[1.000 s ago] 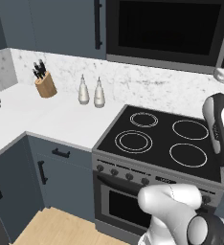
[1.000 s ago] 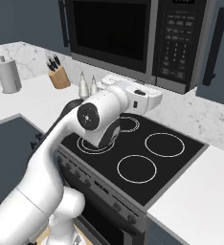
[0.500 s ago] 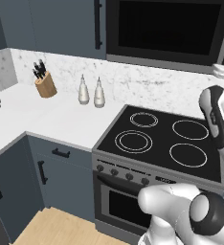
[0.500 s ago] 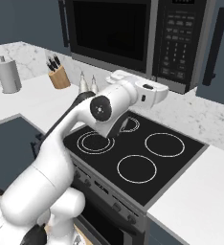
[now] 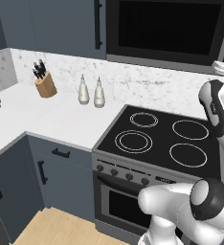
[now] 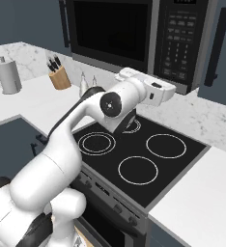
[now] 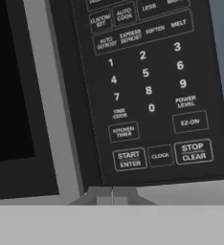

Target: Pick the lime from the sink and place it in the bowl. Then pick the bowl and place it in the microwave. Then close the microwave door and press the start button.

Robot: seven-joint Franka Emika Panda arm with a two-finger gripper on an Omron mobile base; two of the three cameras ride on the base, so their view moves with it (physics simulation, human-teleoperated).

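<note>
The microwave [image 6: 134, 36] hangs at the top of the right base view, w/ its door [image 6: 110, 34] shut; the glass is black, so whatever is inside can't be seen. In the left base view the microwave door [image 5: 169, 28] fills the top right, cut off by the top edge of the frame, and the button strip is out past the right edge. In the hand view the black button strip [image 7: 147, 81] takes up most of the frame, very close. You can read the numbers, the START/ENTER button [image 7: 128, 159] at the lower middle and STOP/CLEAR [image 7: 193, 151] to its right; the top rows of buttons are cut off. The door glass [image 7: 8, 95] is a dark slab on the left side. The claw [image 6: 167, 89] sits at the end of the white arm, just under the strip in the right base view, near the middle right of the frame; its fingers are too small to make out there, but they are pressed together w/ nothing between them. Below lies the stove [image 6: 139, 159] w/ four ring burners. On the bench [image 5: 51, 119] at the left stand a knife block [image 5: 45, 84] and two small bottles [image 5: 91, 92]; a paper towel roll [image 6: 8, 76] stands at the far left of the right base view.
</note>
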